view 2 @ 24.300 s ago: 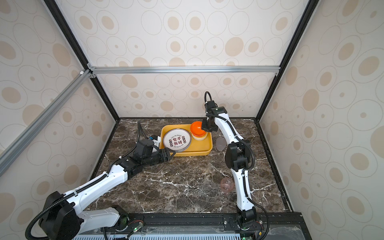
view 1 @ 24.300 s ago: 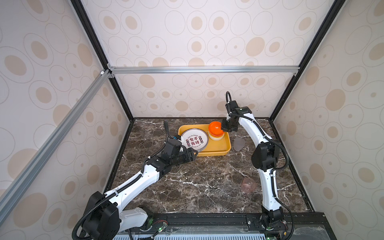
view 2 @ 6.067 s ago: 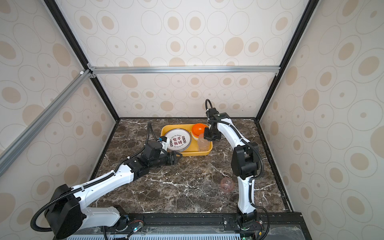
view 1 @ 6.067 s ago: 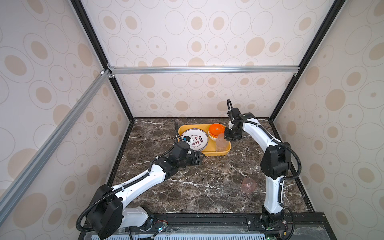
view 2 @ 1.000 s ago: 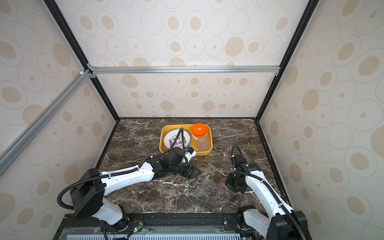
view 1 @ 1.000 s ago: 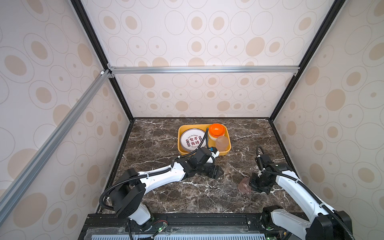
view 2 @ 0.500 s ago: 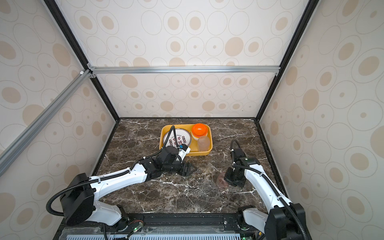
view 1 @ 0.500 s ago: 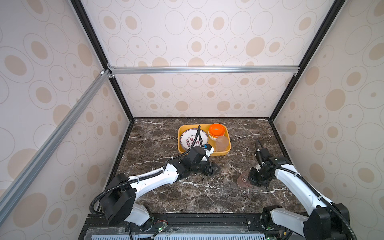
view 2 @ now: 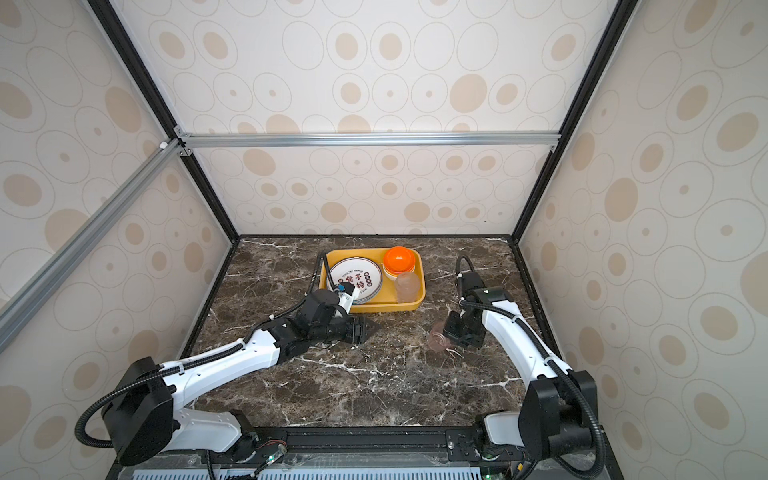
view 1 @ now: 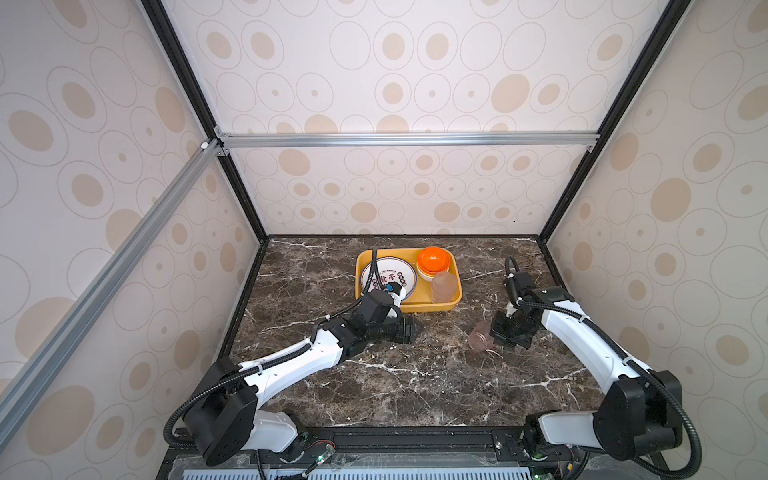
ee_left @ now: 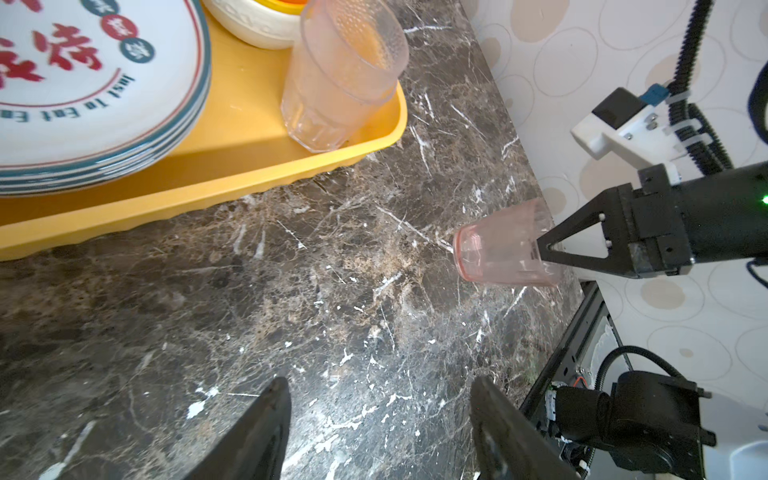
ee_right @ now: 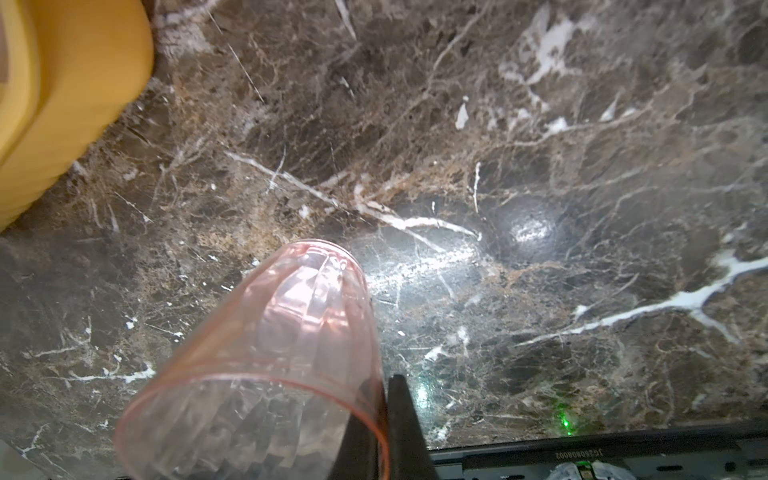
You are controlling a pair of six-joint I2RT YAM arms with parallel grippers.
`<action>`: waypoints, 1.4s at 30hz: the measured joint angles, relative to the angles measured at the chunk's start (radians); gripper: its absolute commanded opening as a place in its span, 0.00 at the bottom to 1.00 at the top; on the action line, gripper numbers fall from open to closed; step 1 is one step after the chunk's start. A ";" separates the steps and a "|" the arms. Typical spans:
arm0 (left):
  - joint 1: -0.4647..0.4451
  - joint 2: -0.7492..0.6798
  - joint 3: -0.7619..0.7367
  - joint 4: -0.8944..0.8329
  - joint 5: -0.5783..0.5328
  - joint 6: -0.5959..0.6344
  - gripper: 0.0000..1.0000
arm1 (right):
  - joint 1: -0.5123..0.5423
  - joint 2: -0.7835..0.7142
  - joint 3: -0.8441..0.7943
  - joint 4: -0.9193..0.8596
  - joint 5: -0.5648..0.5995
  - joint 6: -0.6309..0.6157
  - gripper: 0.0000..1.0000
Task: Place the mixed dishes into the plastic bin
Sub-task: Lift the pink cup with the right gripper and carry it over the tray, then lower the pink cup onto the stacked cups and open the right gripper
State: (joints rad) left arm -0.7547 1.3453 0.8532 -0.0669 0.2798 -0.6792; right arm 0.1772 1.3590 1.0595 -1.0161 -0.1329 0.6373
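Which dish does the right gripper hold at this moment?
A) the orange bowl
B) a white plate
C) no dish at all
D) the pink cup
D: the right gripper is pinched shut on the rim of the pink cup, which is outside the yellow bin.
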 measured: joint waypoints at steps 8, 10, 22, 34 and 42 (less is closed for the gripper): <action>0.080 -0.045 -0.045 -0.001 -0.018 -0.058 0.69 | 0.009 0.122 0.192 -0.012 0.009 -0.039 0.03; 0.100 -0.055 -0.054 -0.001 -0.019 -0.068 0.69 | 0.013 0.156 0.246 -0.017 0.013 -0.050 0.03; 0.163 -0.122 -0.119 0.010 -0.013 -0.122 0.70 | 0.031 0.329 0.536 -0.067 0.024 -0.089 0.03; 0.177 -0.124 -0.133 0.035 0.011 -0.145 0.70 | 0.069 0.504 0.803 -0.111 0.016 -0.095 0.03; 0.181 -0.124 -0.133 0.037 0.014 -0.147 0.70 | 0.091 0.603 0.925 -0.137 0.011 -0.097 0.03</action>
State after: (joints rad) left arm -0.5739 1.2209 0.7204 -0.0303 0.2943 -0.8265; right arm 0.2684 1.9625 1.9846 -1.1534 -0.1215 0.5400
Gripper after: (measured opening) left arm 0.697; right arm 0.059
